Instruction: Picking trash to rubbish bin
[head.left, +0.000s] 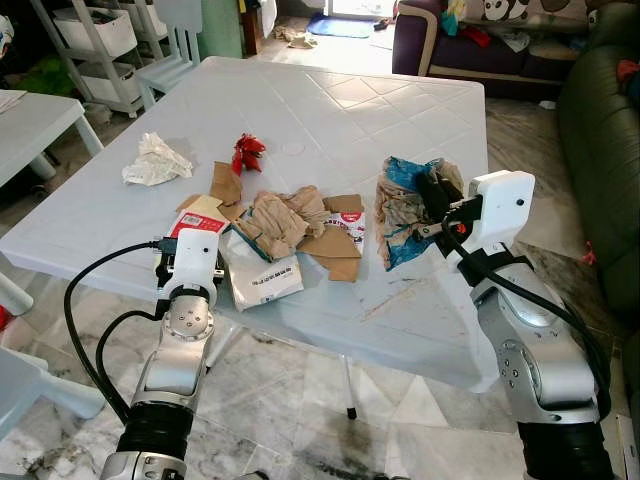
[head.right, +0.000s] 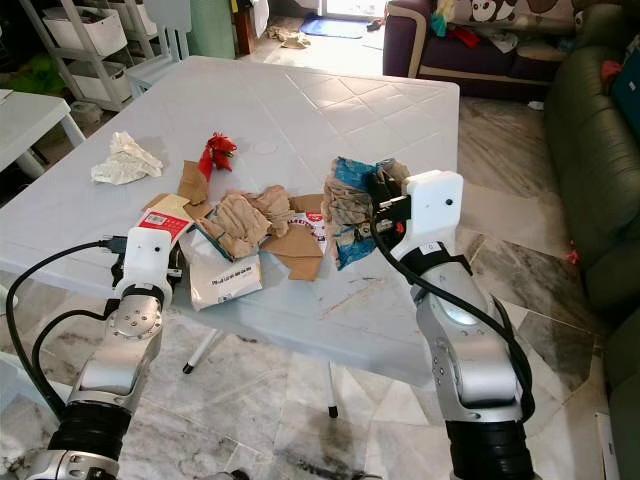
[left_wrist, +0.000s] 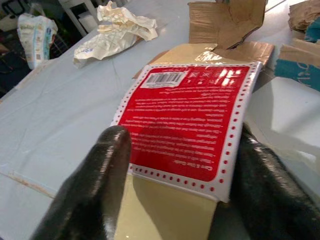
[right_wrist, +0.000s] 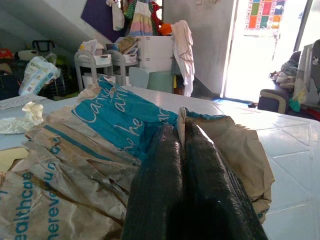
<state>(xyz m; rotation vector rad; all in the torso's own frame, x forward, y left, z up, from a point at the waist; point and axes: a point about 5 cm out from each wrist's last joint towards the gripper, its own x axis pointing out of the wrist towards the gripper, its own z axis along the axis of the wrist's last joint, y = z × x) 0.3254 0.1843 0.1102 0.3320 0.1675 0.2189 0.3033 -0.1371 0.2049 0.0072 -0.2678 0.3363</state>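
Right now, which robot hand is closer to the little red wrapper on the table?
Left. The left gripper sits at the table's near edge by the red-labelled packet, a short way from the red wrapper. The right gripper is farther across, pinching the blue-and-brown paper bag.

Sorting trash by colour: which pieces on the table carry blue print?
The crumpled paper bag pinched by the right gripper and the brown paper wad by the white packet; the other scraps are brown, white or red.

My white table (head.left: 330, 110) carries crumpled white paper (head.left: 156, 162), red wrapper (head.left: 247, 152), cardboard scraps (head.left: 335, 250), brown paper wad (head.left: 283, 220), white packet (head.left: 262, 278), red card (left_wrist: 187, 117)
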